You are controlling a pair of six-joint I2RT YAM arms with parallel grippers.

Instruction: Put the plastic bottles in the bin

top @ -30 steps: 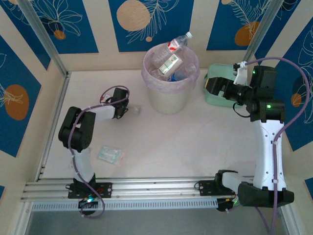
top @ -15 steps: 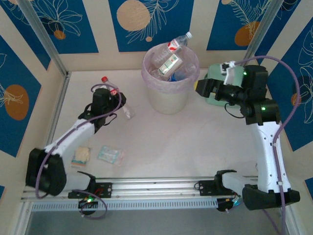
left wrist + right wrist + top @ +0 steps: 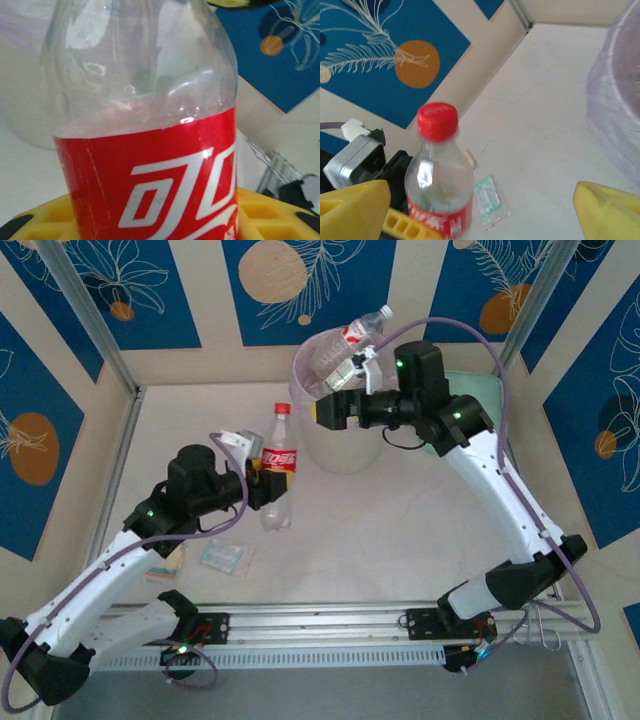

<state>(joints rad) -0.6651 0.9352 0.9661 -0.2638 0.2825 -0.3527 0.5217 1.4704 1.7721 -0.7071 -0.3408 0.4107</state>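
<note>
The left gripper (image 3: 268, 483) has swung in toward the bin (image 3: 345, 448) since half a second ago, clamped on the red-labelled bottle (image 3: 279, 462), which now stands upright just left of the bin; the right gripper (image 3: 328, 411) has left the mint-green case (image 3: 478, 388) and hangs at the bin's rim, jaws wide apart, empty.
</note>
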